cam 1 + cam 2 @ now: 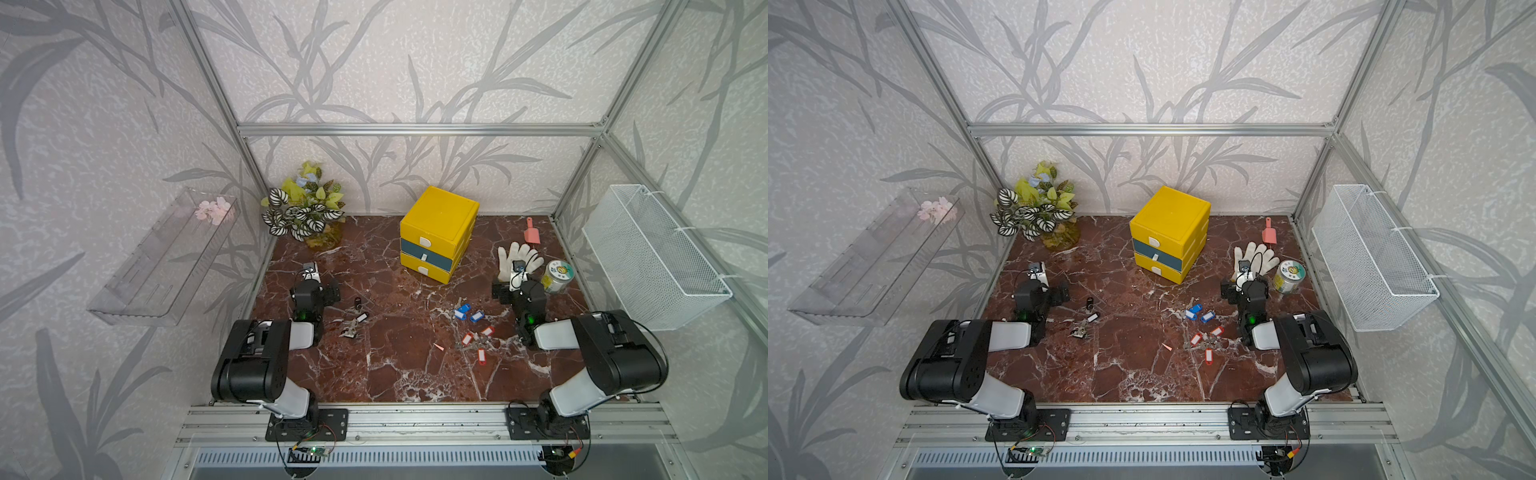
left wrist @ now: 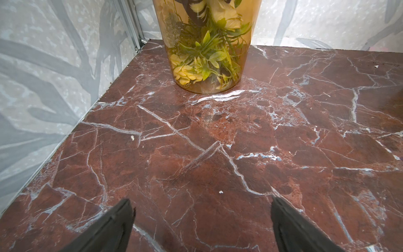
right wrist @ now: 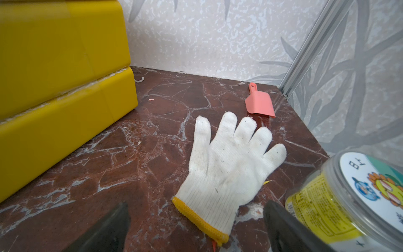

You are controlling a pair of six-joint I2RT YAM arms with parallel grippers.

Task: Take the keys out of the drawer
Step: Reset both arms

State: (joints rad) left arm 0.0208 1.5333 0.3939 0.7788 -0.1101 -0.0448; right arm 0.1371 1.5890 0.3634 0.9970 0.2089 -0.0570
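**Task's things lie rearward, not ahead**

The left gripper point(image 2: 201, 198) and right gripper point(image 3: 197, 203) both gape empty. The black-tagged keys point(image 1: 362, 317) lie behind and inward of the left. The blue-tagged keys point(image 1: 464, 310) and red-tagged keys point(image 1: 467, 339) lie behind and inward of the right. All 3 drawers of the drawer unit point(image 1: 436, 232) look shut.

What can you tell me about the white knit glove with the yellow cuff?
The white knit glove, cotton by the look, has a yellow-edged cuff and five spread fingers, lightly soiled with dark specks. It lies flat and empty on the red-brown marble tabletop, fingertips toward the back wall, cuff toward the open right gripper, which does not appear to touch it.
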